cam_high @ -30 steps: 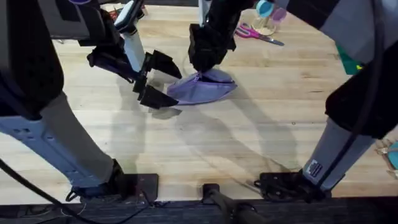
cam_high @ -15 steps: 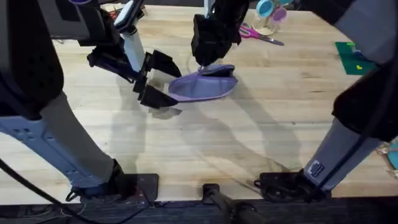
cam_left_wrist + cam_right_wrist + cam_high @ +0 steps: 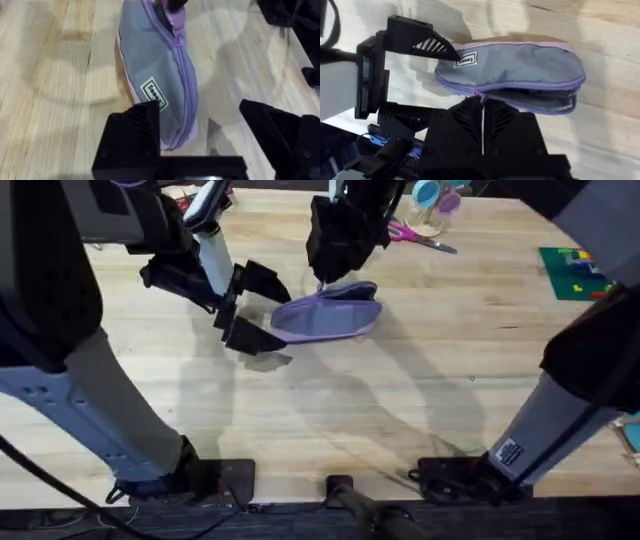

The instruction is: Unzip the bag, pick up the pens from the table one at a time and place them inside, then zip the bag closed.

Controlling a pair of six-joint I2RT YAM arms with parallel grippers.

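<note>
Two claws flank the bag (image 3: 325, 315) — left claw (image 3: 243, 308) spread wide, right claw (image 3: 328, 278) clenched on its zipper (image 3: 481, 94).

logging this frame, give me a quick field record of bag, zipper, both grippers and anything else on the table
bag: lilac pouch lying on the table
zipper: partly open at the end under the right gripper
left gripper: open, straddling the bag's other end
right gripper: shut at the zipper line, apparently on the pull
other: scissors at the far edge
pens: none identifiable
</note>
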